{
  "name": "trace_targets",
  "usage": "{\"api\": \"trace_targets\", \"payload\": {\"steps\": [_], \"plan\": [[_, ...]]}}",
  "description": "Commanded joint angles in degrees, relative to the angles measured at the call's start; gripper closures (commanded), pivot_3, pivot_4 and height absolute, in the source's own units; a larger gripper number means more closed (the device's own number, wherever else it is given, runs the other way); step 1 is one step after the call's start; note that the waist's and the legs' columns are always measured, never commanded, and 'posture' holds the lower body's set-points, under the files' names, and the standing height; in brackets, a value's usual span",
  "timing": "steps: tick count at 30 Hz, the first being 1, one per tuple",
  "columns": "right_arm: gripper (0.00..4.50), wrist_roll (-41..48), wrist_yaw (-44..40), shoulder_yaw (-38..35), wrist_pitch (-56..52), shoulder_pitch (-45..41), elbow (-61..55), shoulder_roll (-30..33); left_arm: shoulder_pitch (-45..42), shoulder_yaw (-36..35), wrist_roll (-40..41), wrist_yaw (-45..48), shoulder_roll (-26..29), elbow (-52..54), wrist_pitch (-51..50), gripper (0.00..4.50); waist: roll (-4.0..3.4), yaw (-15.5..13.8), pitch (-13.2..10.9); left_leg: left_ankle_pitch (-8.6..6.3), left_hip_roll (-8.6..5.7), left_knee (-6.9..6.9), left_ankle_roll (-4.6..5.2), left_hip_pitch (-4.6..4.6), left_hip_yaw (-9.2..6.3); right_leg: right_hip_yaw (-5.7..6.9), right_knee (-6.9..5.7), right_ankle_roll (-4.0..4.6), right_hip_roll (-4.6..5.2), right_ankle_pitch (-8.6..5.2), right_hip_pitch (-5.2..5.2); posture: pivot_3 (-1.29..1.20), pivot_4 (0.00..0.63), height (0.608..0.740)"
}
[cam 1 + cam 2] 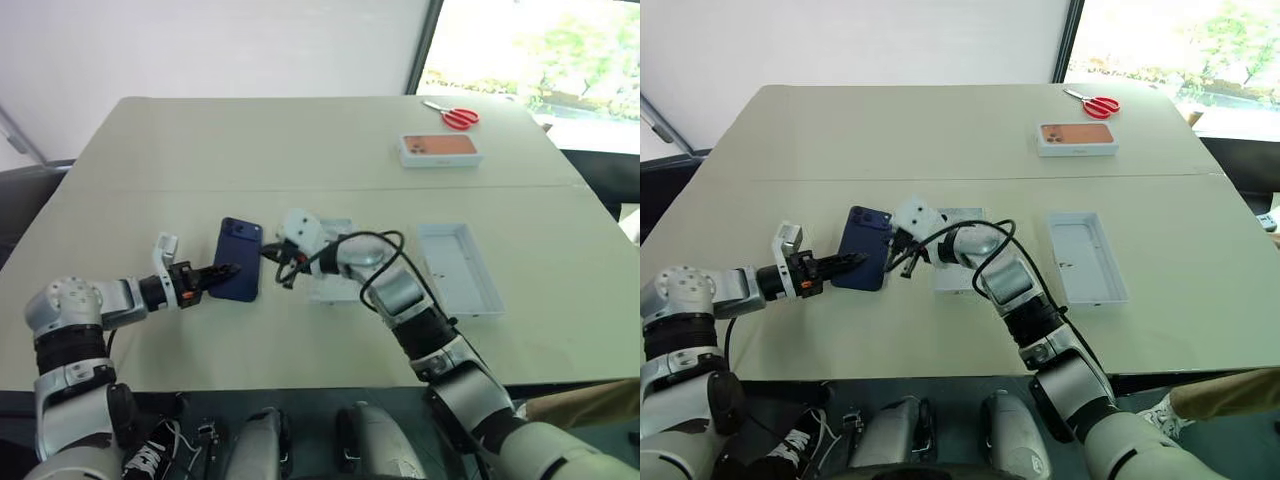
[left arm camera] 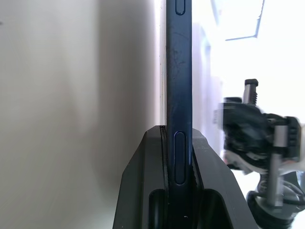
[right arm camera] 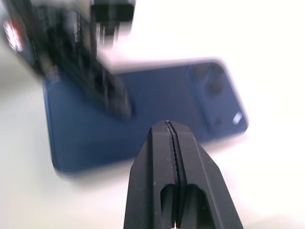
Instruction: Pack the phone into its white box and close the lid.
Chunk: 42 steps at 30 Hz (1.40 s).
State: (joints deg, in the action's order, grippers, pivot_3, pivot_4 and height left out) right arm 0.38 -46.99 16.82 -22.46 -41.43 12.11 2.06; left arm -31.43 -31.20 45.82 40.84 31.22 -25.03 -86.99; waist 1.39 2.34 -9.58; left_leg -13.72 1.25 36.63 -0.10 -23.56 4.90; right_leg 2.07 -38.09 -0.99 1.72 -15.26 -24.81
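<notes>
The slim dark navy-blue smartphone [image 1: 239, 258] is gripped along 1 long edge by the left gripper [image 1: 222, 272], whose 2 black fingers [image 2: 143, 186] are pinched onto the handset, as confirmed in the left wrist view. The phone is held tilted, apparently clear of the pale table [image 1: 300, 160], with its glossy back and camera cluster turned upward.

Just beside the phone's opposite edge, the right gripper [image 1: 283, 271] is found with its 2 fingers [image 3: 157, 181] pressed together on nothing. Whether its tips touch the phone cannot be told.

Immediately beyond the right wrist, the shallow white rectangular cardboard box base [image 1: 335, 285] is located, largely hidden by the arm. Further to the robot's right, the shallow white tray-like lid [image 1: 460, 268] lies inside-up on the table, well apart from the phone.

At the far side, a white box printed with an orange phone [image 1: 440, 150] and a pair of red-handled scissors [image 1: 452, 115] are seen; neither belongs to the task.

The step in hand is judged to be holding the phone in place. The next move calls for the right gripper to be moved onto the base and closed on it, while the left gripper keeps the phone in place.
</notes>
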Motion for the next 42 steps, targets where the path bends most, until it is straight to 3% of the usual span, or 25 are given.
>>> {"api": "trace_targets", "payload": {"steps": [1,4,7,16,25,42], "plan": [[4.50,6.5,0.0,-4.2,-4.8,-2.3,-5.9,-1.2,-0.2,-5.7,3.4,0.0,-0.4,3.2,4.2,4.46,0.01,0.2,0.0,0.01,0.00,-0.04,-0.02,0.00,0.00,0.00,0.00,0.00,0.01,0.00,-0.02,0.00,0.150,0.740],[3.59,8.8,-2.8,-5.3,-7.6,-2.2,-6.6,2.6,2.0,-7.1,3.9,-0.4,-2.4,8.6,10.4,4.50,0.01,0.2,0.0,0.05,-0.01,-0.19,-0.10,0.00,0.01,0.00,0.04,0.01,0.01,0.00,-0.09,0.00,0.150,0.740],[2.15,8.0,-7.2,-3.3,-6.2,0.2,-9.7,10.0,2.7,-7.9,5.7,-1.6,-3.1,8.7,8.8,4.50,0.02,-0.1,0.0,0.08,-0.03,-0.38,-0.12,0.00,0.02,0.01,0.15,0.01,0.04,0.00,-0.11,0.00,0.150,0.740],[2.15,7.2,-20.2,2.4,0.5,8.4,-15.9,26.9,1.7,-9.3,9.1,-7.9,-5.9,11.9,8.6,4.50,0.11,0.1,-0.1,0.10,-0.01,-0.51,-0.08,-0.09,0.06,0.02,0.38,-0.03,-0.04,0.01,-0.15,0.00,0.150,0.740],[2.15,0.4,-17.2,7.3,8.9,7.8,-9.7,26.8,1.2,-7.6,9.6,-9.7,-6.0,12.4,9.6,4.50,0.23,-0.1,-0.1,0.15,0.01,-0.31,-0.13,0.00,0.05,0.04,0.13,-0.03,-0.11,0.00,-0.09,0.00,0.150,0.740],[2.15,0.6,-19.8,6.7,7.6,7.9,-8.6,27.1,1.7,-6.3,9.4,-10.6,-6.1,11.2,11.6,4.50,0.33,-1.5,-0.2,0.16,0.03,-0.21,-0.14,0.01,0.04,0.06,0.12,-0.02,-0.10,0.00,-0.03,0.00,0.150,0.740]]}}
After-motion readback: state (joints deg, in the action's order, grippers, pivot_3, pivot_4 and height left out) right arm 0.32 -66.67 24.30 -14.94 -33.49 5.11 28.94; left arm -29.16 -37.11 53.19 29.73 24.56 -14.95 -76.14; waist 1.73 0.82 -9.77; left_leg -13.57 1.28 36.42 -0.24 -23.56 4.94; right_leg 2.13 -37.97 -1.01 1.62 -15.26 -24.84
